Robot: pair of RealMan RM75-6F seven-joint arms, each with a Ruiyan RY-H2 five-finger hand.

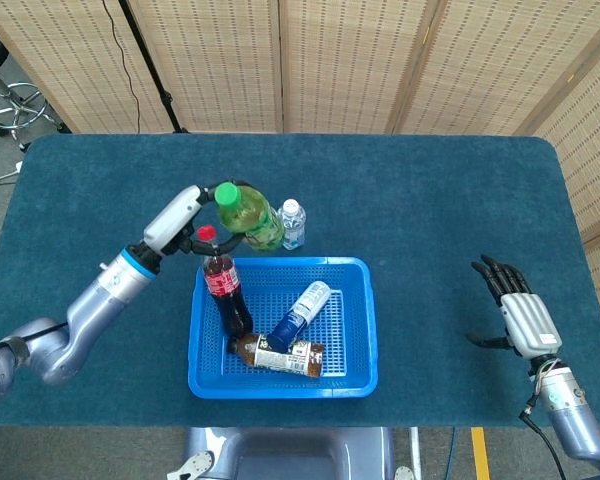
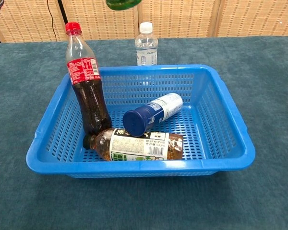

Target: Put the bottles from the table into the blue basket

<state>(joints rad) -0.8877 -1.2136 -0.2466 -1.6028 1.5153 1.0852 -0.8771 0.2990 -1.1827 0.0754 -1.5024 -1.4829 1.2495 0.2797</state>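
My left hand (image 1: 202,213) grips a green bottle (image 1: 250,214) in the air, tilted, over the basket's far left corner; only its bottom (image 2: 123,4) shows at the top of the chest view. The blue basket (image 1: 360,320) holds a red-capped cola bottle (image 1: 223,285) leaning at its left side, a blue-capped white bottle (image 1: 302,308) and a brown tea bottle (image 1: 278,354) lying flat. A small clear water bottle (image 1: 291,223) stands on the table just behind the basket. My right hand (image 1: 513,309) hovers open at the table's right edge, holding nothing.
The dark teal table (image 1: 430,210) is ringed by wicker folding screens (image 1: 350,60) at the back. A stool (image 1: 15,105) and a stand pole (image 1: 145,60) sit on the floor at the far left.
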